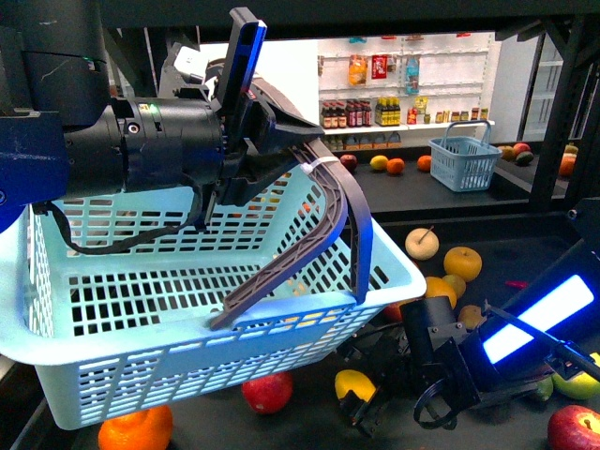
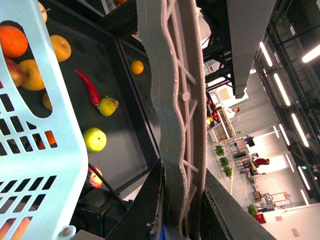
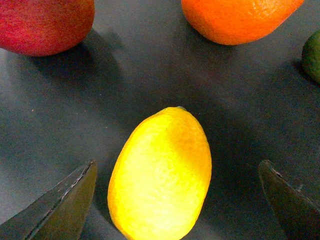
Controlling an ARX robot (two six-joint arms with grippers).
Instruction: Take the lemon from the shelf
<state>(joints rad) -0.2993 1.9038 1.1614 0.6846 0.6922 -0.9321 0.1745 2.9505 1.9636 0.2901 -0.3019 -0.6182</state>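
Note:
The lemon (image 1: 352,382) is bright yellow and oval. It lies on the dark tray of the black shelf (image 1: 525,246) below the basket's front corner. In the right wrist view the lemon (image 3: 160,172) lies between the spread fingers of my right gripper (image 3: 175,205), which is open and not touching it. In the front view my right gripper (image 1: 362,405) sits low on the tray right at the lemon. My left gripper (image 1: 246,141) is shut on the grey basket handle (image 1: 319,225) and holds the light blue basket (image 1: 187,309) up. The handle (image 2: 175,100) runs through the left gripper (image 2: 182,210).
A red apple (image 1: 267,392) and an orange (image 1: 136,429) lie under the basket. Oranges (image 1: 462,262), a pale apple (image 1: 422,243), a green apple (image 1: 577,382) and a red apple (image 1: 577,427) lie to the right. A red apple (image 3: 45,22) and an orange (image 3: 240,17) lie beyond the lemon.

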